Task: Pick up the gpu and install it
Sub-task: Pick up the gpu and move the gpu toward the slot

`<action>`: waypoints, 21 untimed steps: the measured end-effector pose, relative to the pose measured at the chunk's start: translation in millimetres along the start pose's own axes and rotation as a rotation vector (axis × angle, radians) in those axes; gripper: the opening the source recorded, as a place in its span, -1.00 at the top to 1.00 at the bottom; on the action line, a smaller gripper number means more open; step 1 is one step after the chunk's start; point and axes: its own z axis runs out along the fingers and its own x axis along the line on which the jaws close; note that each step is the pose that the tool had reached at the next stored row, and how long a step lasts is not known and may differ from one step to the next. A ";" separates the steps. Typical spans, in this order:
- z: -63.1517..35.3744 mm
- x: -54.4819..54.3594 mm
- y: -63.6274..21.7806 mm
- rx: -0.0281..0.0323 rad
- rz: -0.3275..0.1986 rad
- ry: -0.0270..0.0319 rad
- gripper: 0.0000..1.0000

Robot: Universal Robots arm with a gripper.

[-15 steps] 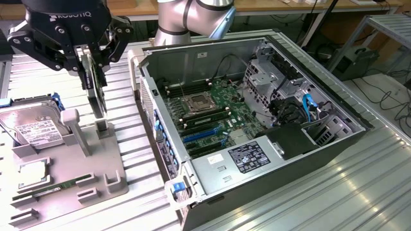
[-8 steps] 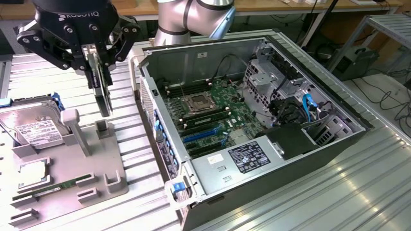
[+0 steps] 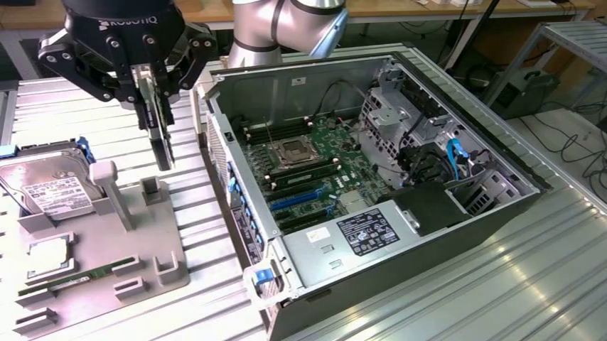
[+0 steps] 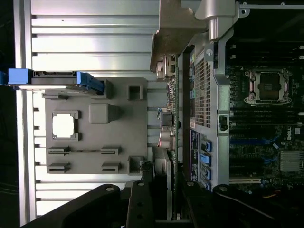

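The claw (image 3: 152, 91) is clamped on the gpu (image 3: 161, 145), hanging upright in the exterior view's upper left, above the grey fixture (image 3: 142, 238); a narrow grip risks it tilting, then clipping the computer case (image 3: 303, 85).

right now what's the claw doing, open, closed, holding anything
claw: closed on the gpu, card held upright over the grey tray, beside the open computer case.

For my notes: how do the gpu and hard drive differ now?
The gpu hangs upright in the gripper, above the gray holder; the hard drive sits in that holder. The gpu is thin and dark; the hard drive is boxy, silver, white-labelled. Both are outside the computer case.
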 end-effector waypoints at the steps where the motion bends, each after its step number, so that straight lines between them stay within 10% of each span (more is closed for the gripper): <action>1: 0.0 -1.0 0.0 0.0000 0.000 0.0000 0.45; 21: 0.5 -22.1 0.1 0.0000 0.000 0.0000 0.45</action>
